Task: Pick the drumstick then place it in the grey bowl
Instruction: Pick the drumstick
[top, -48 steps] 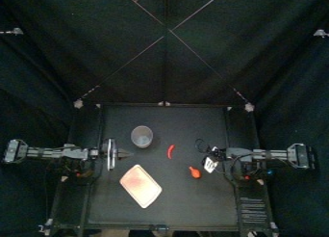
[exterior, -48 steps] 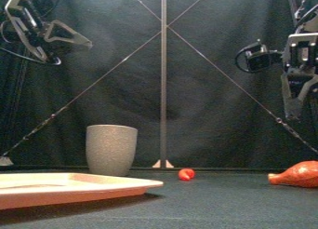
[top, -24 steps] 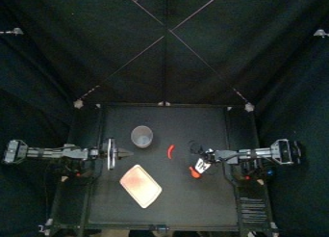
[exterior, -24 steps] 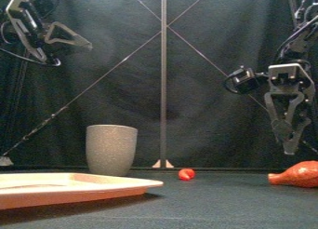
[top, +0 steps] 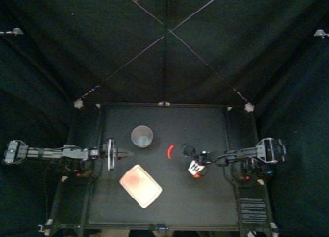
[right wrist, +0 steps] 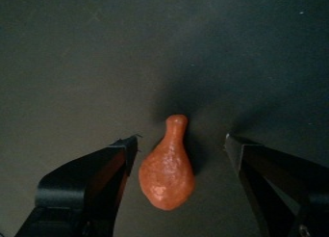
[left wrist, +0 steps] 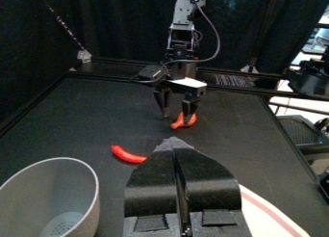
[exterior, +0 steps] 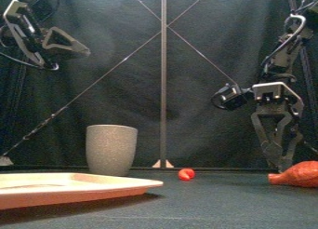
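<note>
Two grippers over the table (top: 193, 120). Left gripper (left wrist: 178, 149) hangs at the table's left side, jaws pressed together, holding nothing. Pink tray (top: 139, 186) lies front-left, with the tall grey speckled cup (exterior: 111, 149) upright behind it. Red chili toy (top: 171, 151) lies right of the cup, apart from it. Orange drumstick (right wrist: 168, 169) lies flat on the table right of centre. Right gripper (exterior: 281, 158) is low over the drumstick, jaws spread wide to either side of it, gripping nothing.
</note>
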`<state>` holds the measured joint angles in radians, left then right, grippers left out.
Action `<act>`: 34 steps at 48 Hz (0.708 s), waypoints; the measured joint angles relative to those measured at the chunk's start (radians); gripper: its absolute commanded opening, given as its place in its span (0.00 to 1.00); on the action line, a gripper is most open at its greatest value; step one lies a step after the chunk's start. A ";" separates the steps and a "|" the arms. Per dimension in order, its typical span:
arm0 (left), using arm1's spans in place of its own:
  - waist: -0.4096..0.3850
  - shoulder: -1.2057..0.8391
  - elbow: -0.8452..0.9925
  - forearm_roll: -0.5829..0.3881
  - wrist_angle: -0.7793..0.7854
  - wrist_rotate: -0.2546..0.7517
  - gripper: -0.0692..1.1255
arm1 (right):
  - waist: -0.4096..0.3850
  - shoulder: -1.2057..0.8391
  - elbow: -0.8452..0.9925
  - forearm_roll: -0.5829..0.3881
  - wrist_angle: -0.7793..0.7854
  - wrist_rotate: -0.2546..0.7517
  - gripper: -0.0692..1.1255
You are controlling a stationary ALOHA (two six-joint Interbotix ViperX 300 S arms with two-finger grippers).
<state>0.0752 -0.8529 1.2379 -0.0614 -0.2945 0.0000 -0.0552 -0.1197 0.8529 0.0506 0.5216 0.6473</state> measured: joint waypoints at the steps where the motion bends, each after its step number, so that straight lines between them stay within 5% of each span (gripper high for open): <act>1: -0.002 0.000 0.000 0.000 0.000 0.000 0.04 | 0.003 0.008 -0.002 0.000 0.000 0.000 0.92; 15: 0.000 0.000 0.006 0.000 0.000 0.000 0.04 | 0.023 0.074 -0.021 0.017 0.002 0.000 0.87; 34: 0.000 -0.002 0.012 0.000 -0.002 -0.002 0.04 | 0.041 0.101 -0.041 0.015 0.009 0.000 0.53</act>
<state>0.0752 -0.8544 1.2502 -0.0614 -0.2961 -0.0015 -0.0138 -0.0184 0.8115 0.0660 0.5308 0.6473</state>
